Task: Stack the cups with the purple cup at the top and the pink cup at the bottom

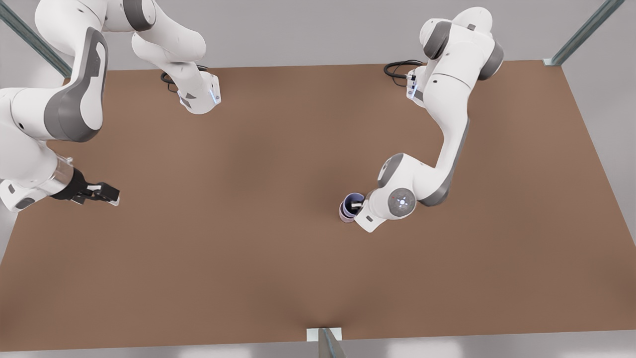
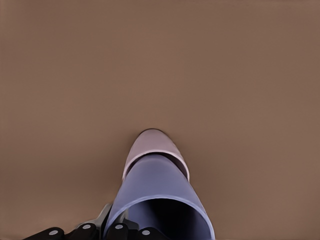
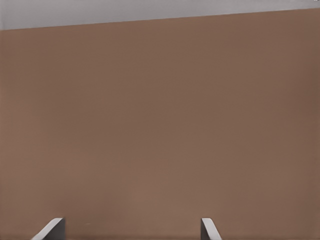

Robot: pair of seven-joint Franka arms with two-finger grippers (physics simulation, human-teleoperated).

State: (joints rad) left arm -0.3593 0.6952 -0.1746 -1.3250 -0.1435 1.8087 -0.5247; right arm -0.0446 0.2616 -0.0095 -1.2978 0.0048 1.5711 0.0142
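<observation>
The purple cup sits nested inside the pink cup, the pair standing upright on the brown table a little toward four o'clock from the table's middle in the front view. In the left wrist view the purple cup fills the near ground with its dark mouth open to the camera, and the pink cup shows beyond it as a mauve band wrapped around the lavender wall, so the lavender tumbler is on top and the pink one at the bottom. The left gripper is at the stack, at the end of the arm on the front view's right; one pale finger lies inside the purple cup's mouth, and the dark finger mounts sit at the cup's rim in the wrist view, but whether the fingers pinch the wall or stand loose I cannot tell. The right gripper waits at about nine o'clock, well apart from the cups, near the table's edge on the front view's left; its fingers stand spread apart over bare table, holding nothing.
</observation>
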